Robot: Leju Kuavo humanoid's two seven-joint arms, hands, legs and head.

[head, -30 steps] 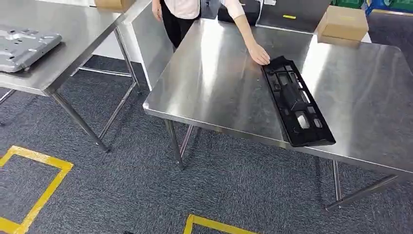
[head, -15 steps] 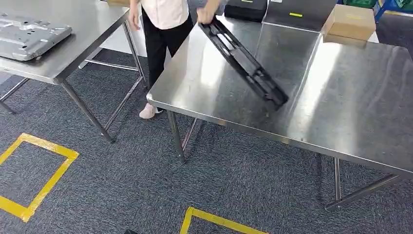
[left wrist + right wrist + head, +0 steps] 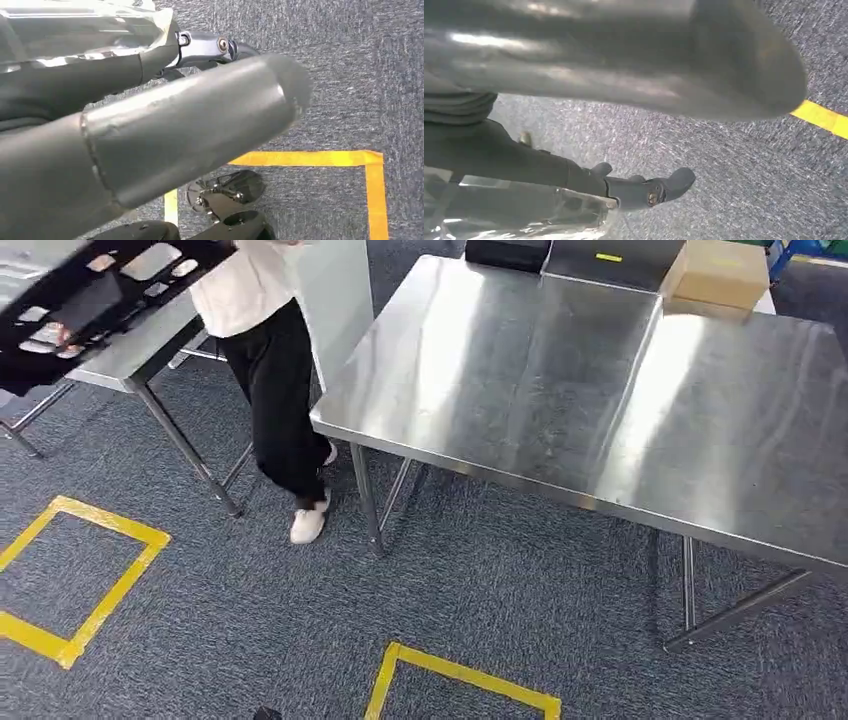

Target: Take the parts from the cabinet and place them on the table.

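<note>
A person (image 3: pixel 270 370) in a white top and black trousers stands between the two steel tables. They hold the long black plastic part (image 3: pixel 95 295) in the air over the left table (image 3: pixel 140 345), at the picture's top left. The big steel table (image 3: pixel 600 390) on the right carries no part on its near surface. My left hand (image 3: pixel 150 110) hangs over the carpet, thumb and dark fingers apart, holding nothing. My right hand (image 3: pixel 624 55) hangs the same way, fingers spread and empty.
A cardboard box (image 3: pixel 715 275) and a black case (image 3: pixel 505 252) sit at the big table's far edge. Yellow tape squares (image 3: pixel 75 580) (image 3: pixel 460 680) mark the grey carpet in front of the tables. A gap of carpet separates the two tables.
The person lifted the black part off the big table and carried it left, over the left table, walking that way. The camera has shifted a little.
</note>
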